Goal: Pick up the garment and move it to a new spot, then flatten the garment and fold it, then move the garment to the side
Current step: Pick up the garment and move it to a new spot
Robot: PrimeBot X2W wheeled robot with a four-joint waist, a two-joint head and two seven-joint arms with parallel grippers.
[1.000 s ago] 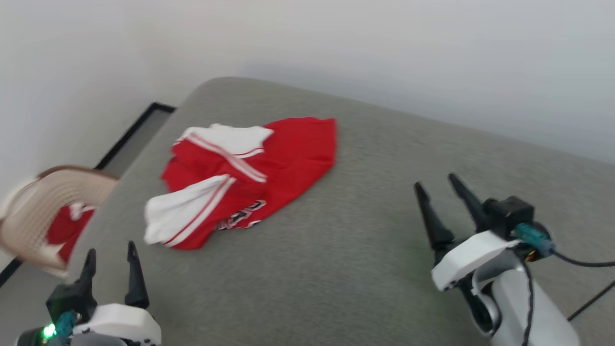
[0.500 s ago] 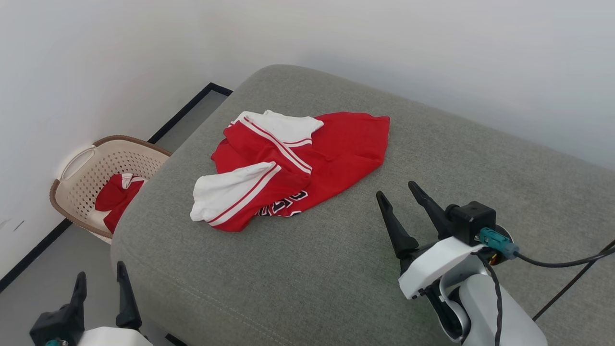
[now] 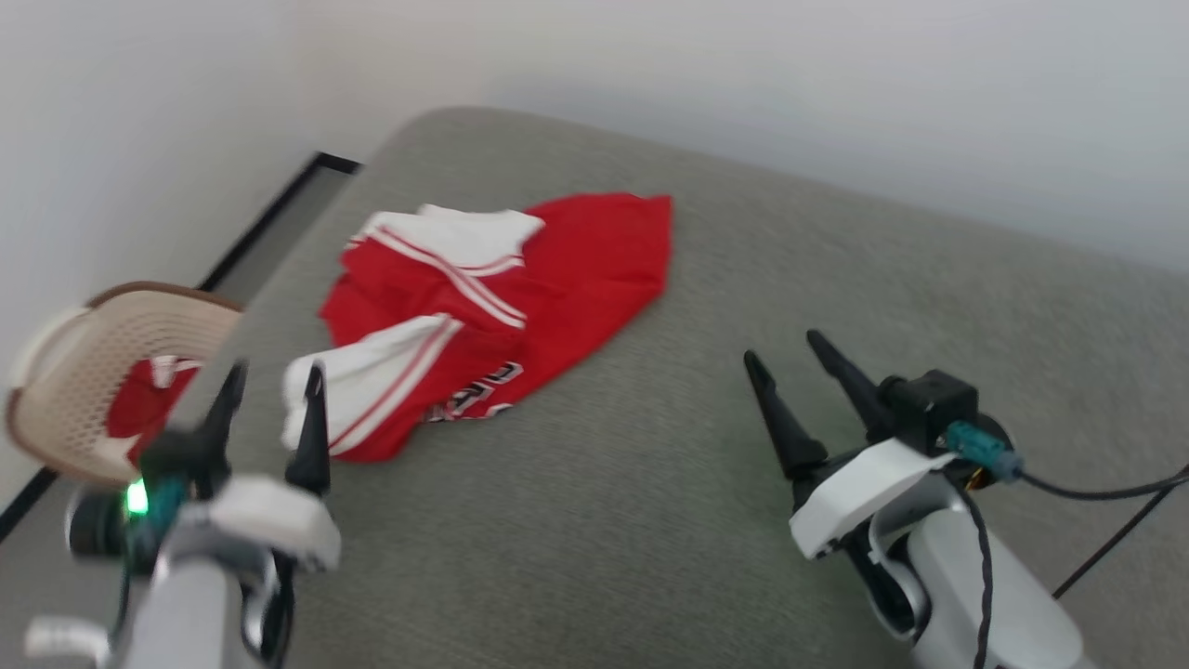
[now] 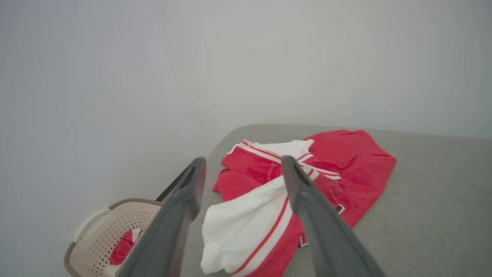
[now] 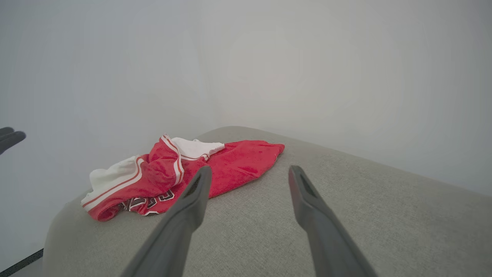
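While blur smears your head view, you can make out a broad grey fabric-covered cushion (image 3: 669,483) with rounded corners, set close against a plain white wall (image 3: 790,74). Off its left edge there is grey floor, with a black skirting line (image 3: 265,214) running along the foot of the wall. A beige perforated laundry basket (image 3: 70,372) with a brown rim stands on that floor just beside the cushion's left edge, and a red-and-white cloth (image 3: 139,413) lies inside it.

The garment (image 3: 557,269) lies crumpled toward the cushion's far left corner. Its red body spreads toward the far edge, and its two white sleeves with red-striped trim lie on the side nearer the left edge.

For writing, you get only a strip of black, white-outlined lettering (image 5: 148,202) at the garment's near hem. It is folded under and cut off, so you cannot read it as a word.

Your left gripper (image 3: 276,372) hangs near the cushion's left edge, close to the nearer white sleeve, with its fingers spread wide and nothing between them. A green light (image 3: 137,499) glows on its wrist. Your right gripper (image 3: 783,347) is over bare cushion, well to the right of the garment, also spread and empty. A black cable (image 3: 1096,488) trails from its wrist.
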